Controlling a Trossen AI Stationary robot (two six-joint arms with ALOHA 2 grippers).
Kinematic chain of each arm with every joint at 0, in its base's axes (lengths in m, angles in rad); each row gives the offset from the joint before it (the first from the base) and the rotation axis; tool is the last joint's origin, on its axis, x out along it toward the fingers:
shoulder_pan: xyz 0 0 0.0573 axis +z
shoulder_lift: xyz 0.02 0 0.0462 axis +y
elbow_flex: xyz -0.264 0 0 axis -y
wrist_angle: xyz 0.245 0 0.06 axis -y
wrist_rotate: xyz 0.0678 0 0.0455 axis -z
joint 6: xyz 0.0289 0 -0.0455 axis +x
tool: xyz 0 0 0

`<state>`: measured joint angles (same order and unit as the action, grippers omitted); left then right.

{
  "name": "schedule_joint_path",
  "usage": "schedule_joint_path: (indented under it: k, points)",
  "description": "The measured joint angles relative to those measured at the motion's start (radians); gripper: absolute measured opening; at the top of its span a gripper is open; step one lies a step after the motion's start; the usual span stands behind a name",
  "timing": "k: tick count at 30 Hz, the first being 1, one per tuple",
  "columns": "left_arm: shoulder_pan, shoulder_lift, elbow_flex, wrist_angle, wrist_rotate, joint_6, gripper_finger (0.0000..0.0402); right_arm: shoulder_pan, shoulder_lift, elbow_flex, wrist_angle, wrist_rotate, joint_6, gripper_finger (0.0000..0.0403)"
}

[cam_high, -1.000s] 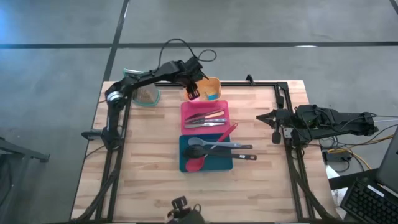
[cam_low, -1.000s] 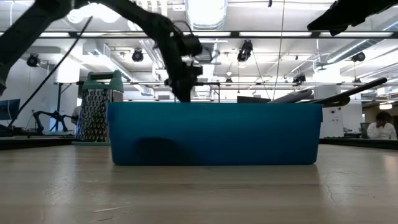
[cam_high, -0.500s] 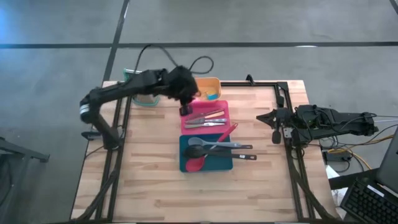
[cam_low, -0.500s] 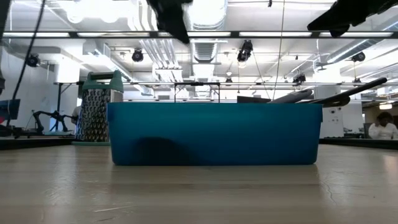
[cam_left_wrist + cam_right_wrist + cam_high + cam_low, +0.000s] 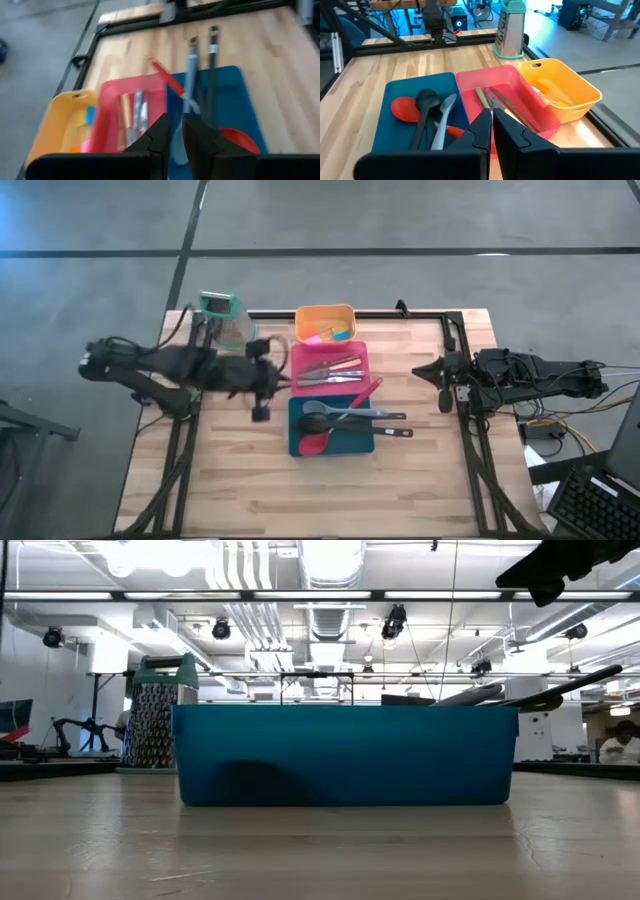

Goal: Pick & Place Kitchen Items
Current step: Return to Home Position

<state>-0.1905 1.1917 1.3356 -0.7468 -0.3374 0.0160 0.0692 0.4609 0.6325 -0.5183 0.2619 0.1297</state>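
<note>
Wooden table (image 5: 230, 480): left pincer (image 5: 175, 131) nearly closed, empty, beside teal tray (image 5: 352, 443).

Grater (image 5: 222, 315) by orange tray (image 5: 322, 310); pink tray (image 5: 330, 350), teal tray (image 5: 350, 443).

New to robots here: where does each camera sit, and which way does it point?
High view: above the table, facing straight down; left arm and right arm show.
Low view: at table-top height, facing level at the blue tray and grater; right arm shows.
Left wrist view: left of the trays, facing the yellow tray and pink tray; left gripper shows.
Right wrist view: at the table's right edge, facing those trays; shut right gripper shows.
Both wrist views share the red spoon.
</note>
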Motion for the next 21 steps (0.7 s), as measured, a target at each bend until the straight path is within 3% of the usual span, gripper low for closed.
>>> schedule_joint_path:
  k: [6,12,21]
  points:
    - [-0.150,-0.163,-0.286,0.220,-0.016,0.008,0.0045,0.000,-0.002,-0.006,-0.014,-0.066,-0.016,0.0013]
    - [-0.219,-0.349,-0.519,0.388,-0.032,0.038,0.0031,0.000,-0.059,-0.008,-0.030,-0.132,-0.057,0.0013]
    - [-0.219,-0.635,-0.687,0.459,-0.031,0.079,0.0006,0.000,-0.216,-0.008,-0.078,-0.134,-0.106,0.0013]
